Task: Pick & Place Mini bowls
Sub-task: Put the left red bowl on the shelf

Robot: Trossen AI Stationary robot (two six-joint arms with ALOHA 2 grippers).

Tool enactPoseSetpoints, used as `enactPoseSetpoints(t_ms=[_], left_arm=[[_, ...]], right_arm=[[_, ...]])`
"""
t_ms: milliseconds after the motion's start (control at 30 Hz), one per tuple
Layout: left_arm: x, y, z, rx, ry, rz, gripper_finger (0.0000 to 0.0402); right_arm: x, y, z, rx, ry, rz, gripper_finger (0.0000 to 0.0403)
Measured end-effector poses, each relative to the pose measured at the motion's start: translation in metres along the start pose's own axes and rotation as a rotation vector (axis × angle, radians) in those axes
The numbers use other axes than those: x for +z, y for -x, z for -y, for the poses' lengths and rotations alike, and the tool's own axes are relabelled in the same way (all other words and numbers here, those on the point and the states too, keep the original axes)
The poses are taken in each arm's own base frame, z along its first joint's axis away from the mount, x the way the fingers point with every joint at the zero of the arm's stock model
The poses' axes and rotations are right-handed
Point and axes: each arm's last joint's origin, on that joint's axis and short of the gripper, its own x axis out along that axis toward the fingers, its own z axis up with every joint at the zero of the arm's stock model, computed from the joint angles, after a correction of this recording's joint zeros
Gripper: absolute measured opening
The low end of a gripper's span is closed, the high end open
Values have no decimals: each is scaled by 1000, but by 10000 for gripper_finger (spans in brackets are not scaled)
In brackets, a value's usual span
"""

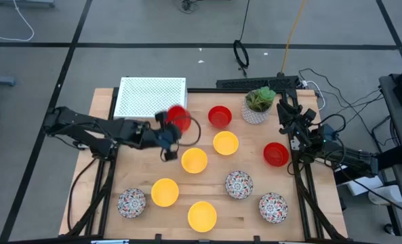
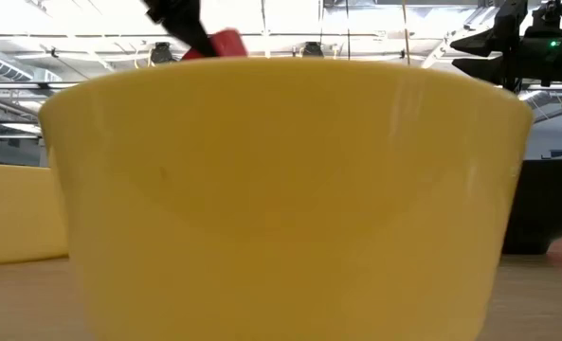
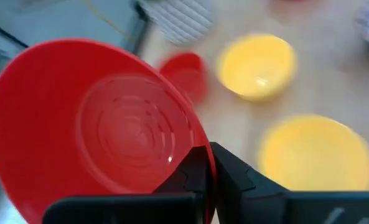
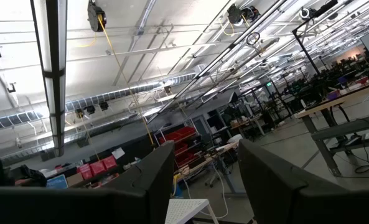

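The wooden table [image 1: 207, 203], pale with a smooth grain, fills the middle of the high view, and the white perforated rack [image 1: 151, 96], flat and dotted with holes, sits at its upper left corner. Just below the rack's right end, the left gripper [image 1: 171, 139] is seen pinched tight on the rim of a red bowl [image 1: 178, 118], which is held clear of the tabletop and tilted; its glossy, ringed inside is shown in the left wrist view [image 3: 103, 130]. The carrying step is judged to be in hand: the bowl has been picked and not yet placed. A setting-down spot is called for next, though which one cannot be told. The right gripper [image 4: 203, 180] is parked at the table's right edge, fingers spread, aimed up at the room. Across the table the other mini bowls are spread well apart: four smooth yellow ones, such as one at centre [image 1: 194, 160], two red, and three speckled, one at lower left [image 1: 131, 202].
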Motion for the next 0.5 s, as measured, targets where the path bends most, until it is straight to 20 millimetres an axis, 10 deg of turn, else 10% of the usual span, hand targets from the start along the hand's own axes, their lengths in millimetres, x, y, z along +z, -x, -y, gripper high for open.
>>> enactPoseSetpoints(t_ms=[200,500], left_arm=[[8,-9,-54,137,71,-62,15],[-38,-31,-147,263,303,-370,14]], right_arm=[[0,0,0,0,1,0,165],[0,0,0,0,0,0,165]])
